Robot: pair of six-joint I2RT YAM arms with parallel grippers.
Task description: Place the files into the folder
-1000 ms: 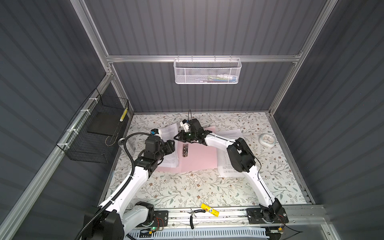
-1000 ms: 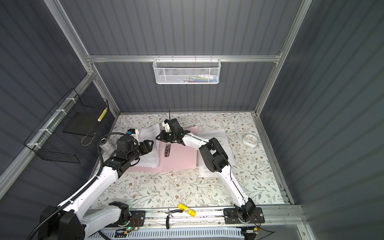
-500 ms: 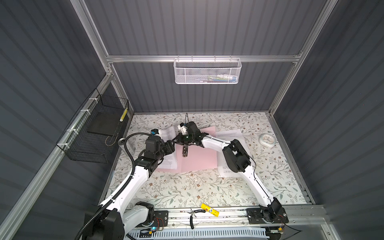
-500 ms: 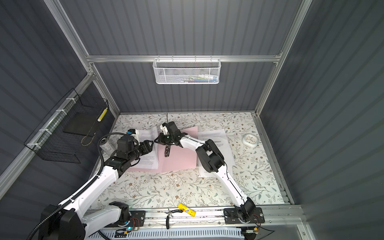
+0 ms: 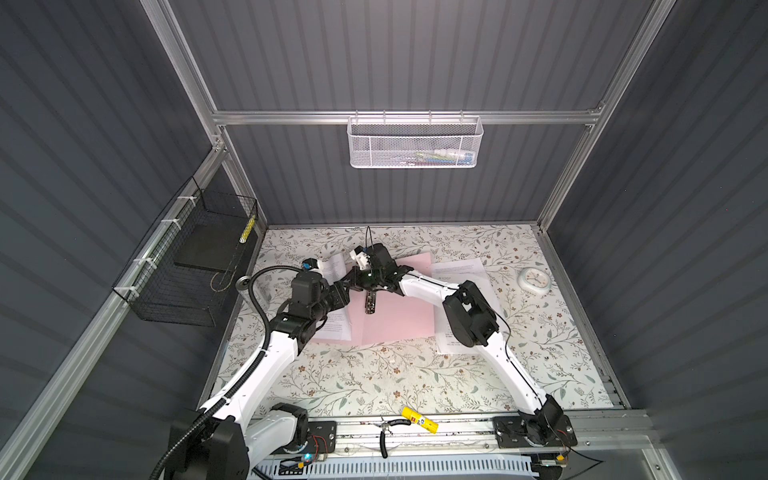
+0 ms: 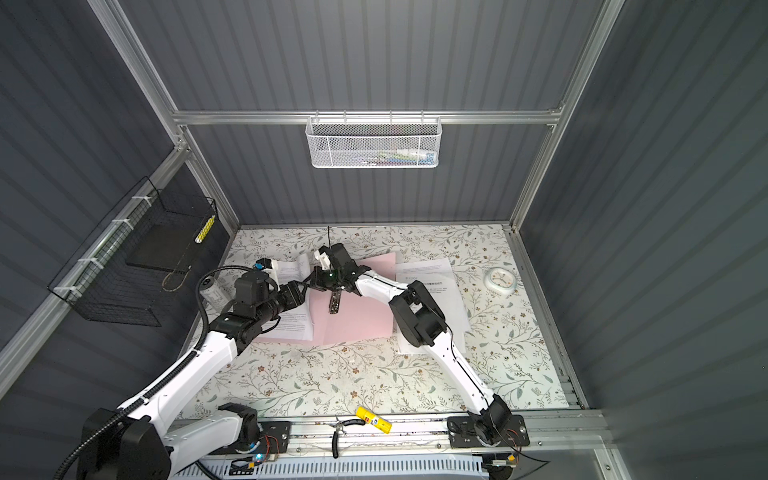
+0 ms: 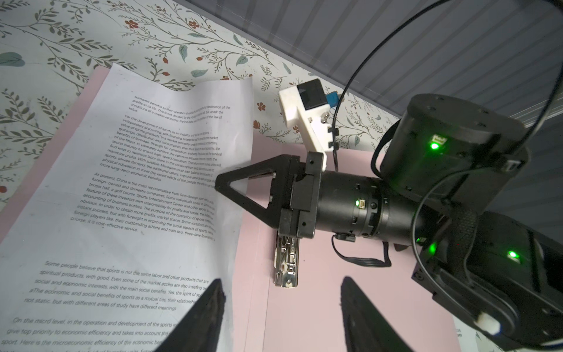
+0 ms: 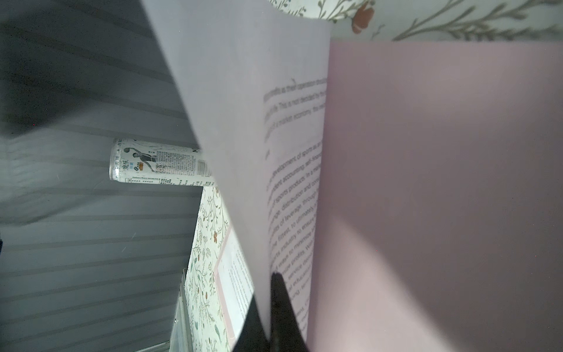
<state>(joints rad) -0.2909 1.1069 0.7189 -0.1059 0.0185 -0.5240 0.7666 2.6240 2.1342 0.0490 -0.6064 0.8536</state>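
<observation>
The pink folder (image 5: 395, 318) (image 6: 359, 322) lies open on the table, its metal clip (image 5: 370, 302) (image 7: 286, 262) near the spine. White printed files (image 5: 337, 270) (image 7: 146, 213) rest on its left half; more files (image 5: 457, 270) lie to its right. My right gripper (image 5: 349, 284) (image 7: 219, 183) (image 8: 271, 279) is shut on the edge of one sheet (image 8: 243, 122), which stands lifted above the folder (image 8: 441, 183). My left gripper (image 5: 343, 292) (image 7: 281, 283) hovers open over the spine by the clip, holding nothing.
A white clock (image 5: 534, 281) sits at the right. A drink can (image 6: 212, 291) (image 8: 158, 164) stands by the left wall. A yellow tube (image 5: 419, 419) and pliers (image 5: 388, 432) lie on the front rail. Wire baskets hang on the left wall (image 5: 199, 257) and the back wall (image 5: 415, 141).
My right gripper has shifted a little to the left with the sheet's edge in it. The left arm has barely moved.
</observation>
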